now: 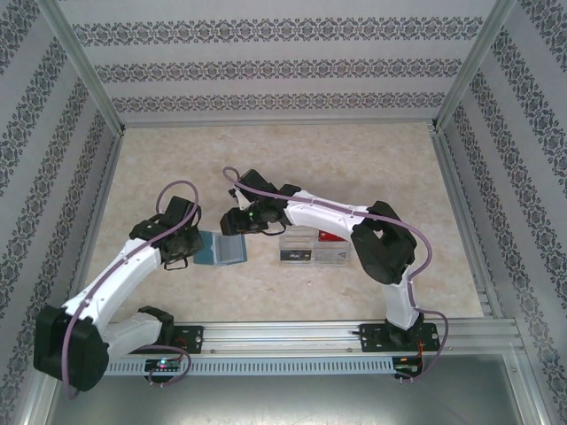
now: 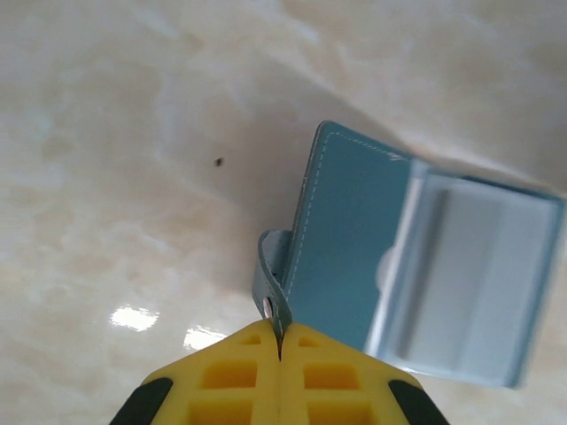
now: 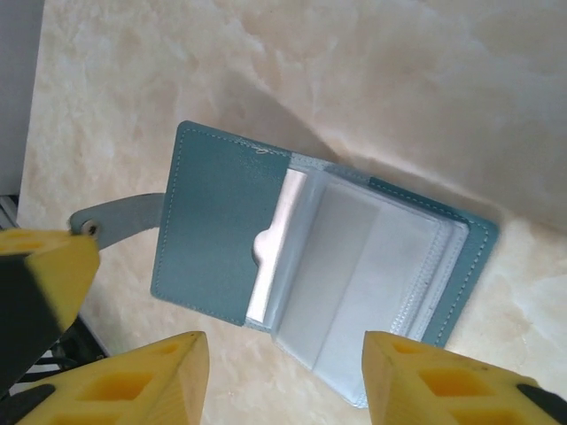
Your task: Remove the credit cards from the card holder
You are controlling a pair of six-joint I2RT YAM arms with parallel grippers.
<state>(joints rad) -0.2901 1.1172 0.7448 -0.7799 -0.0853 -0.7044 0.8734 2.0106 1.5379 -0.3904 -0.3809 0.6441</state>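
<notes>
High over the near edge, the top camera looks down across the whole pale marbled tabletop (image 1: 354, 159). Both wrist cameras hang close, facing down; all three share the flat teal-blue stitched card holder (image 3: 221, 230).

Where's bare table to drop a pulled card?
Free: far table up to the back wall; near strip between card holder and rail. Crowded: centre, with left gripper, right gripper, card holder, clear box.
</notes>
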